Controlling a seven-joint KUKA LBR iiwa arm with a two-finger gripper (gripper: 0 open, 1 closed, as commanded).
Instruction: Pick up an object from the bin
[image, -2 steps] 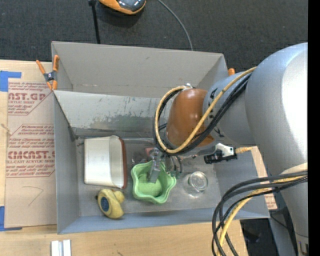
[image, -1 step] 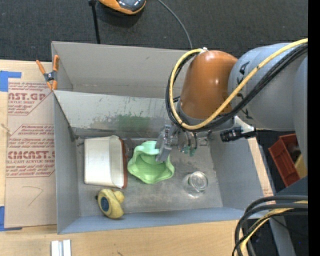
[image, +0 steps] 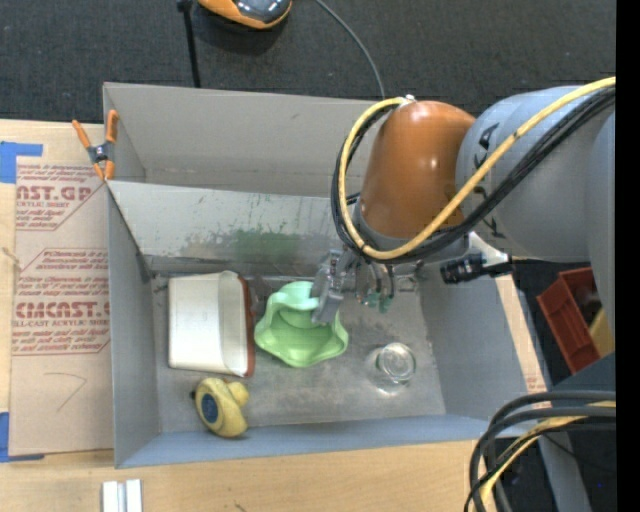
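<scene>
Now the end effector (image: 328, 292) sits on the green flared piece (image: 296, 338); how far open it is, I cannot tell. Likely the grasp step; next, a firm closure, then a straight lift.

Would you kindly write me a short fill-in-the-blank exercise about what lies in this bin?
The gripper is over the ____ floppy thing mid-bin.
Left of it lies a ____ box.
The ____ thing with a blue disc lies near the box.
Missing: green; white; yellow.
</scene>
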